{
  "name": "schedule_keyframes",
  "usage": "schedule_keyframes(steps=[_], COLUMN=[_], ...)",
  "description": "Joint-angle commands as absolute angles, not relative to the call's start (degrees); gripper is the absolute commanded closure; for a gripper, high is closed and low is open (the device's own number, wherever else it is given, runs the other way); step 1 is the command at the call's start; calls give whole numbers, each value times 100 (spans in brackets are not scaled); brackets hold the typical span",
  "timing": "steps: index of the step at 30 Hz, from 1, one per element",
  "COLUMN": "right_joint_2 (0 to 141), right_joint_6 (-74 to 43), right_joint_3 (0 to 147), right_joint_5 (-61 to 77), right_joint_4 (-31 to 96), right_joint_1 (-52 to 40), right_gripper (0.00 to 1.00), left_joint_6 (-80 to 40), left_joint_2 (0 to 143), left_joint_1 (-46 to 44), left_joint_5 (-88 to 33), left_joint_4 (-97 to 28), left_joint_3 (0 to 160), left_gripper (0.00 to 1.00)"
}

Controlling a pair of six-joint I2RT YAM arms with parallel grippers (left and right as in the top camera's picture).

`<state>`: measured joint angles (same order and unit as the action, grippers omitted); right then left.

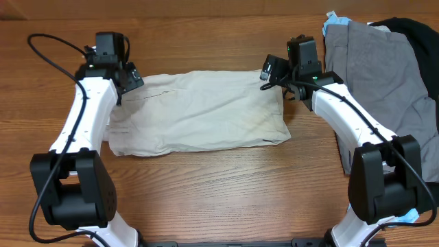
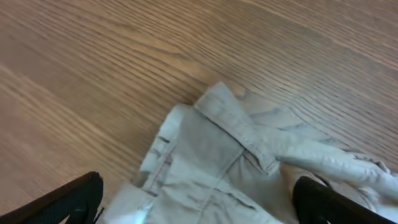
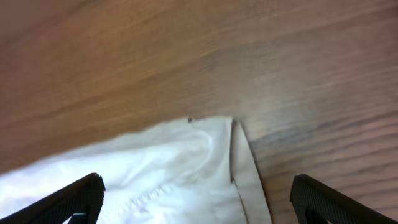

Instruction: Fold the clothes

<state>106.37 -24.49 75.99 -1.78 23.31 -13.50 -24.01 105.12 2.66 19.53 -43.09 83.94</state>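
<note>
1. Left gripper (image 1: 129, 78): sits over the far left corner of the beige shorts (image 1: 199, 110). In the left wrist view its two fingers (image 2: 73, 200) stand wide apart at the frame's lower corners, with nothing clamped between them.
2. Cloth at the left fingers: the waistband corner of the shorts, with a belt loop and stitched seams, lies in the gap between them and just ahead of the tips. A raised fold runs off past the finger on the right of that view. Cannot tell whether that finger touches the fold.
3. Shorts overall: spread flat and lengthwise on the wooden table (image 1: 206, 199), spanning the space between the two grippers. Surface is creased, and the near edge is uneven.
4. Right gripper (image 1: 269, 71): sits at the far right corner of the shorts. In the right wrist view its fingers (image 3: 69, 199) are also spread wide, gripping nothing.
5. Cloth at the right fingers: a hemmed corner of the shorts lies between them, with bare wood ahead of the tips and beside the finger on the right of that view.
6. Outboard of the right gripper, apart from the shorts: a pile with a grey garment (image 1: 377, 75) on top, a light blue garment (image 1: 335, 22) peeking out at its far left edge, and a black garment (image 1: 417, 31) at its far right.
</note>
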Motion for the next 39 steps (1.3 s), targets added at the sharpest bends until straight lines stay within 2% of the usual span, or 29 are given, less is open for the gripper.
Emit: schedule_keyframes(steps=[1, 9, 15, 28, 39], right_joint_2=[10442, 10071, 10084, 10095, 10095], right_joint_6=[-2200, -1754, -1754, -1754, -1754], right_joint_3=[7701, 7701, 7701, 7697, 7695], right_joint_5=[141, 805, 803, 760, 760], right_joint_4=[2633, 3498, 3977, 4086, 4108], right_joint_1=[-1310, -1313, -1310, -1310, -1310], right_gripper=[0, 0, 0, 0, 0], left_joint_6=[-1949, -1278, -1120, -1024, -917], left_joint_2=[10475, 10525, 10873, 11900, 11214], left_joint_1=[390, 585, 609, 609, 611], left_joint_5=[1750, 510, 331, 294, 309], left_joint_4=[-4862, -5395, -5328, -5118, -6351], left_joint_3=[9054, 9389, 9386, 9430, 10545], left_gripper=[0, 0, 0, 0, 0])
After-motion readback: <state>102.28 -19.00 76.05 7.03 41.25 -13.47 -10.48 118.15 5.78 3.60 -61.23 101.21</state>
